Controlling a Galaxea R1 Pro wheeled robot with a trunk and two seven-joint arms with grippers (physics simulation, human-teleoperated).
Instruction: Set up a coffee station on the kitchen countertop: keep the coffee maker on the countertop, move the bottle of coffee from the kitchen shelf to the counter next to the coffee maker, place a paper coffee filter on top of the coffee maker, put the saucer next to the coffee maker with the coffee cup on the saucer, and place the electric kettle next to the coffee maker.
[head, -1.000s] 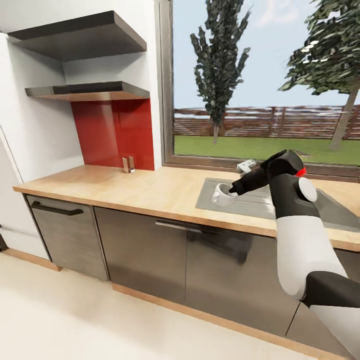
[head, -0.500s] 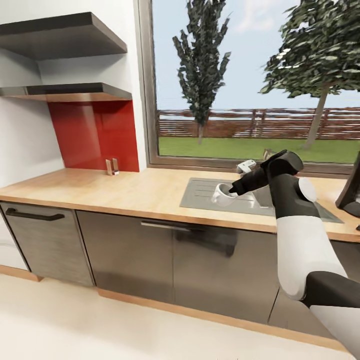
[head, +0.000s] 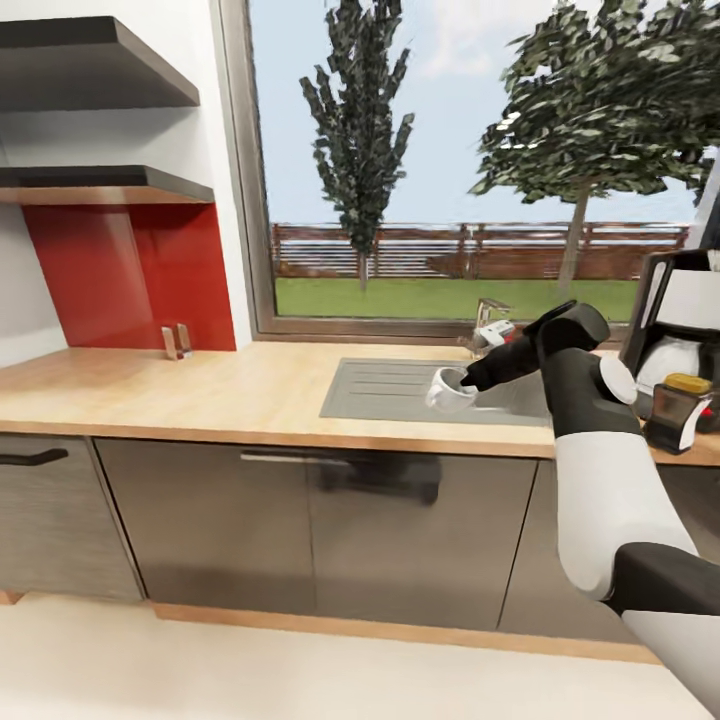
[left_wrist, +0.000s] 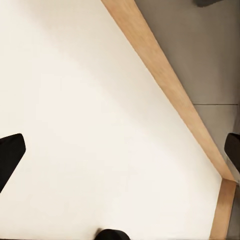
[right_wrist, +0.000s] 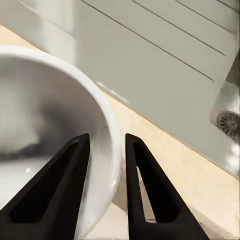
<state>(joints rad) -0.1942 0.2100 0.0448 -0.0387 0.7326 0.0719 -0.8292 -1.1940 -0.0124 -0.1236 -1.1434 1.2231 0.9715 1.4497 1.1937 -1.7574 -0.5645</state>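
Observation:
My right gripper (head: 466, 378) is shut on the rim of the white coffee cup (head: 447, 392), holding it above the counter at the steel sink (head: 385, 385). In the right wrist view one finger is inside the coffee cup (right_wrist: 45, 115) and the other outside, with the right gripper (right_wrist: 106, 139) pinching the wall. The black coffee maker (head: 682, 310) stands on the countertop at the far right, and a dark bottle of coffee (head: 678, 410) with a yellow lid is in front of it. My left gripper (left_wrist: 122, 150) hangs open over the pale floor near the cabinet plinth.
The wooden countertop (head: 200, 395) runs along the wall over grey cabinets (head: 300, 520). A tap (head: 490, 315) stands behind the sink under the window. Two small shakers (head: 176, 342) sit by the red backsplash. Dark wall shelves (head: 100, 185) hang at the upper left.
The camera has swung right, so the counter and shelves slid left and the coffee maker with the bottle came into view. The right gripper still holds the cup the same way.

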